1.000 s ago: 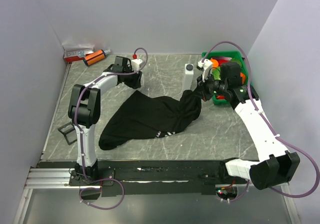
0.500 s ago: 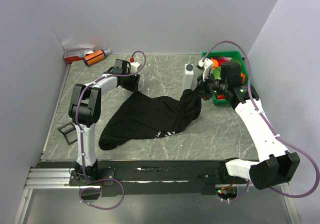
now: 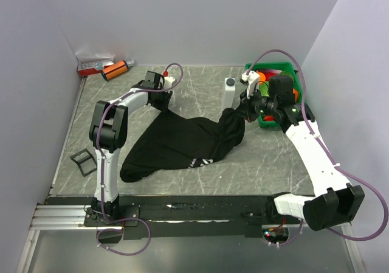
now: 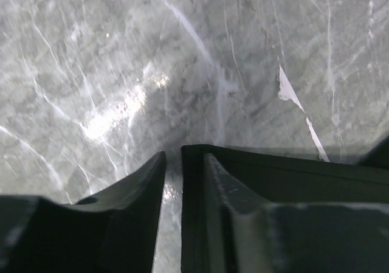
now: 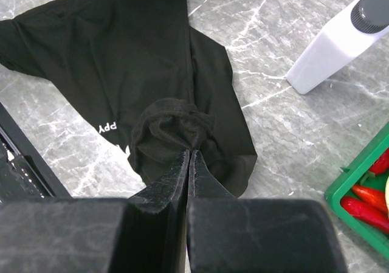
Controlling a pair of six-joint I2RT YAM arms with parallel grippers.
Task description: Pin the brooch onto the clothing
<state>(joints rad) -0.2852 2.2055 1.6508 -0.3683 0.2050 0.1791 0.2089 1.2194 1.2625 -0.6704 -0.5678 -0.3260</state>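
Observation:
The black T-shirt [image 3: 182, 142] lies crumpled across the middle of the table, with white lettering [image 3: 199, 162] near its front edge. My right gripper [image 3: 242, 112] is shut on a bunch of its fabric at the right end and holds it raised. In the right wrist view the gripper [image 5: 190, 151] pinches the bunched T-shirt [image 5: 121, 60] at the fingertips. My left gripper [image 3: 162, 100] hangs at the shirt's far left corner. In the left wrist view the gripper [image 4: 173, 157] is empty, its jaws a narrow gap apart on either side of the shirt's corner. No brooch shows in any view.
A white bottle [image 3: 230, 90] stands behind the shirt and also shows in the right wrist view [image 5: 340, 39]. A green basket [image 3: 272, 68] of orange and red items sits at the back right. An orange bottle [image 3: 117, 69] and a red-white pack [image 3: 94, 66] lie at the back left. A black frame [image 3: 85, 162] lies at the left edge.
My left wrist has turned and moved a little lower, down by the shirt's far corner. The right arm and the held fabric have not moved.

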